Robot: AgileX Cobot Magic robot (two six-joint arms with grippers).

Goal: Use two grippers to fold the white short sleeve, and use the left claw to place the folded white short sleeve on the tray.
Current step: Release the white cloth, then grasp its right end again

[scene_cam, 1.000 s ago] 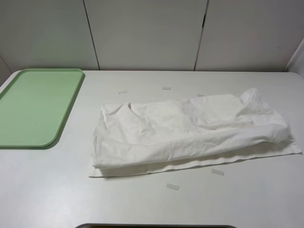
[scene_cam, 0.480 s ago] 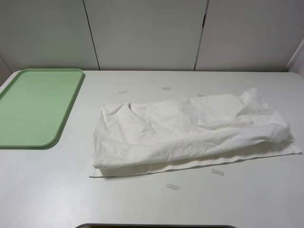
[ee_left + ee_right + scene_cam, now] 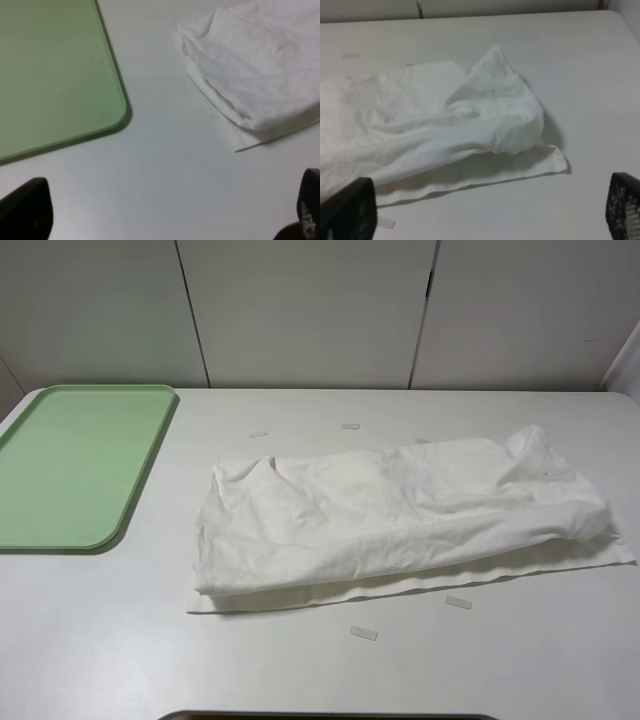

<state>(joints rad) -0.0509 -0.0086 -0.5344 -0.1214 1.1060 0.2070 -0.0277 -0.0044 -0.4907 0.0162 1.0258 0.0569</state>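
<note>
Table (image 3: 500, 670): tray (image 3: 70, 460) at far left corner, along the left edge. Short sleeve (image 3: 400, 520) lying mid-table, extending toward the right edge, well apart from tray. Tape strips (image 3: 364, 633) scattered behind and before it.

The white short sleeve (image 3: 400, 520) is showing plain white all over, with soft grey shading in its wrinkles. The tray (image 3: 70, 465) is showing an even light green. The table (image 3: 300, 670) is looking pale grey-white, its tape strips (image 3: 364, 633) pale and translucent. The wall panels (image 3: 310, 310) are showing off-white with dark seams. The left claw (image 3: 167, 220) and right gripper (image 3: 485, 212) are showing black, the right one's pad carrying fine dots.
</note>
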